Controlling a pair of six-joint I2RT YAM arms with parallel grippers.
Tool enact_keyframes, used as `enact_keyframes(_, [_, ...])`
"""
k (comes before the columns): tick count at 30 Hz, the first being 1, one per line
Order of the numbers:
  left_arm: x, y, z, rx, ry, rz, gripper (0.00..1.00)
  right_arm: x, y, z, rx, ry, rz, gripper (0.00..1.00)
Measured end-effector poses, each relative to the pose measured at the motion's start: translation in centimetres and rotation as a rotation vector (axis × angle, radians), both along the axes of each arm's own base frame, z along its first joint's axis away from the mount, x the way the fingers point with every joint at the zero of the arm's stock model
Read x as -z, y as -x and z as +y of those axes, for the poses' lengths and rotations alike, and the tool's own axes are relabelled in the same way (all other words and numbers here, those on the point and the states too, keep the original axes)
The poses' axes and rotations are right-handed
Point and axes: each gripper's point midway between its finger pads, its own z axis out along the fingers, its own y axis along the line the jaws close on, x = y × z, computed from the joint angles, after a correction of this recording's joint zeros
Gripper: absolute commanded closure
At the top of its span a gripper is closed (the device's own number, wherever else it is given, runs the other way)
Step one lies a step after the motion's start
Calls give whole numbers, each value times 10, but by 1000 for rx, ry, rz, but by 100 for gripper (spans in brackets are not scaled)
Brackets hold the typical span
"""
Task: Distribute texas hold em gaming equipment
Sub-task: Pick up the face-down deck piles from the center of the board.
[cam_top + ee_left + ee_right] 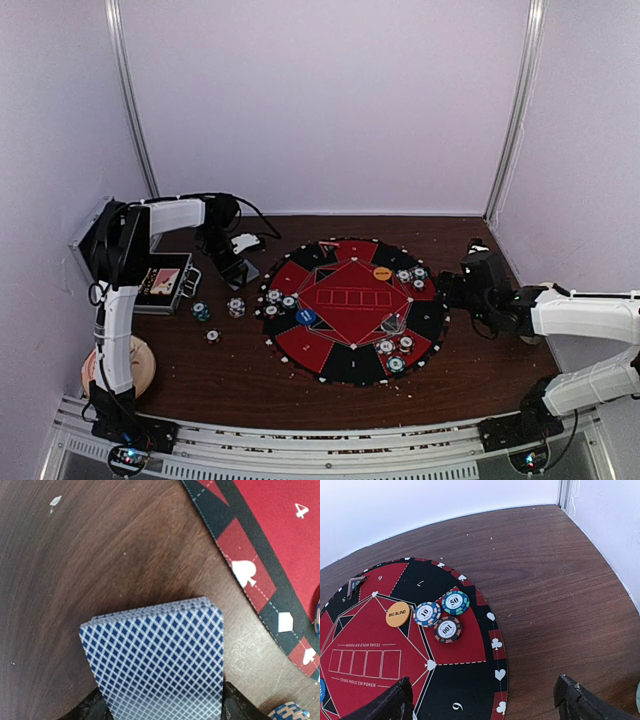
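Note:
My left gripper (238, 268) is shut on a deck of blue-diamond-backed playing cards (155, 655), held just above the wood table left of the mat; its fingers (92, 707) grip the deck's sides. My right gripper (448, 292) is open and empty at the mat's right edge, its fingertips (582, 700) wide apart. In the right wrist view a 10 chip (426, 614), a 50 chip (455, 602), a 100 chip (447, 629) and an orange Big Blind button (398, 614) lie on the mat. A blue button (306, 316) and other chip groups (278, 300) (395, 352) also lie there.
The round red-and-black mat (350, 375) fills the table's middle. Two clusters of chips and one loose chip lie left of it. An open metal case (150, 280) stands at the far left and a pale round object (140, 365) at the near left. Walls close the back and sides.

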Motion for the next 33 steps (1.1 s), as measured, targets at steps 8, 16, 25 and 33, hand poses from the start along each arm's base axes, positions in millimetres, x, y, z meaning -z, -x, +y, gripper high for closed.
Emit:
enact_keyframes(8, [0, 0, 0, -1, -1, -1, 29, 0, 0, 0, 0, 0, 0, 0])
enact_keyframes(16, [0, 1, -3, 9, -25, -27, 31, 0, 0, 0, 0, 0, 0, 0])
enact_keyframes(25, [-1, 2, -4, 16, -27, -28, 40, 0, 0, 0, -1, 0, 0, 0])
enact_keyframes(33, [-4, -1, -5, 16, -22, -35, 40, -10, -1, 16, -44, -23, -14, 1])
